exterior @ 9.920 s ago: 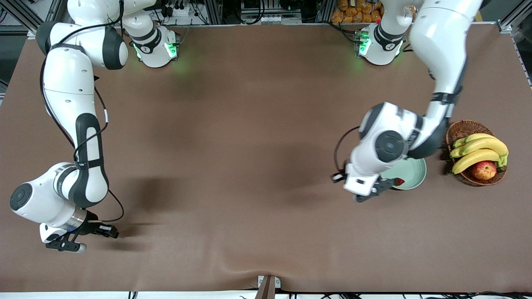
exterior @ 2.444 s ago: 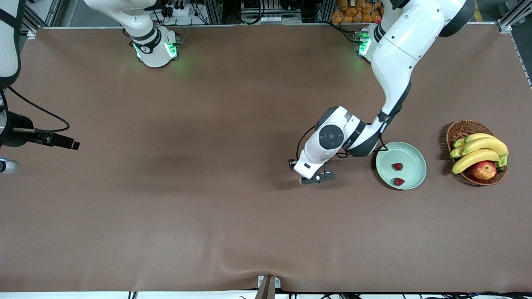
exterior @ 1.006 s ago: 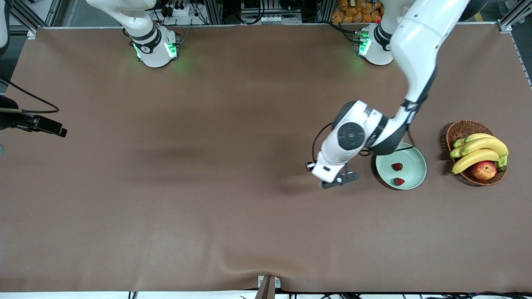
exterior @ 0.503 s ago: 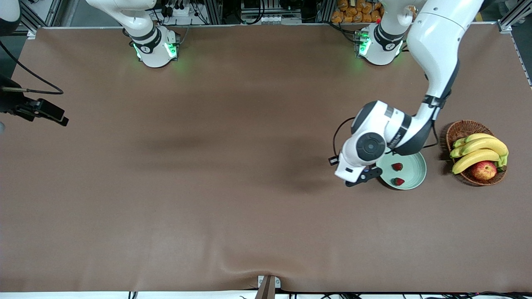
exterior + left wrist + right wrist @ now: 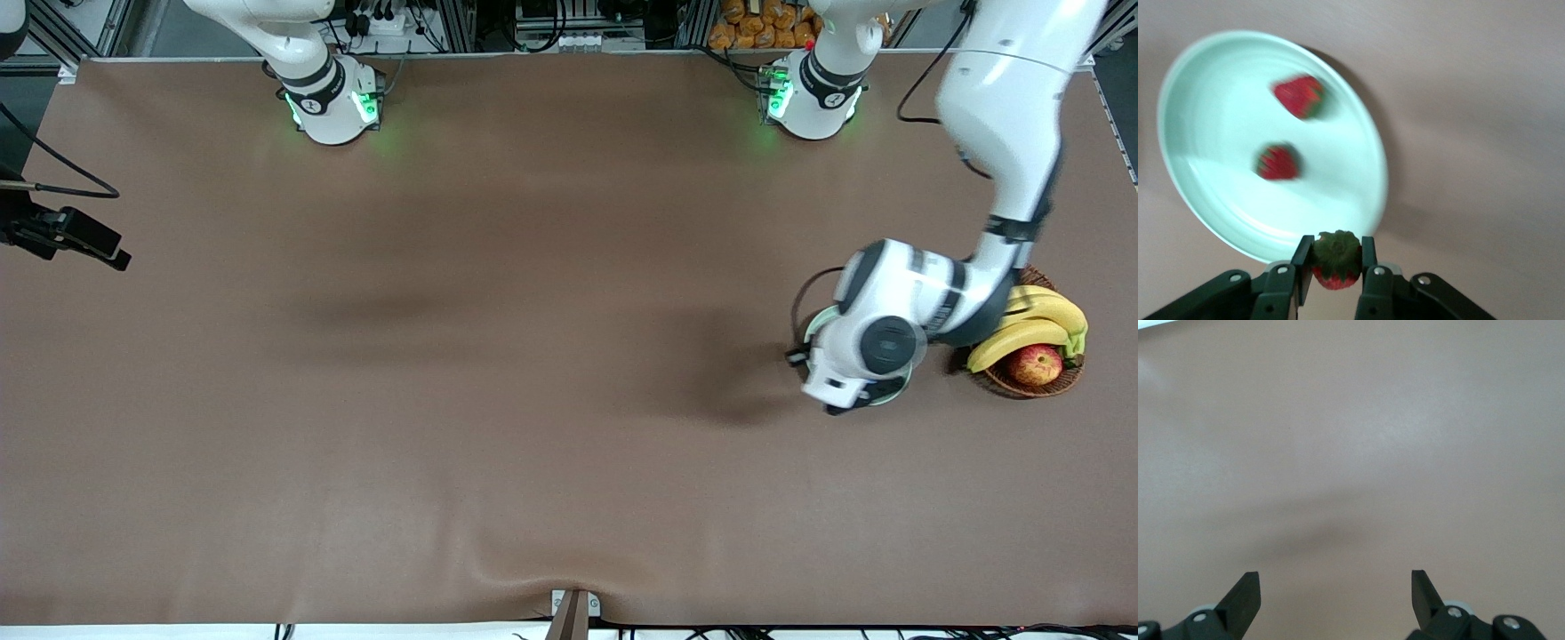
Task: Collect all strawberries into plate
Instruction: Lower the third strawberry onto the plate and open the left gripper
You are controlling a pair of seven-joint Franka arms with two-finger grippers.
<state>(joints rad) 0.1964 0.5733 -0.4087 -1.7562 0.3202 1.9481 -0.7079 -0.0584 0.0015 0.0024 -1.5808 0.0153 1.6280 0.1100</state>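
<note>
1. Last berry on the way: left gripper (image 5: 1335,280) is clamped on a strawberry (image 5: 1335,259), just over the plate (image 5: 1218,200) rim.
2. Two strawberries (image 5: 1299,96) already sit in the plate, so imo next is: move further over the dish, then let go.
3. Front view hides the berries under the left arm; only the left wrist cam shows them.
4. Right gripper (image 5: 1335,587) waits, spread wide and empty, over bare table (image 5: 444,400).
</note>
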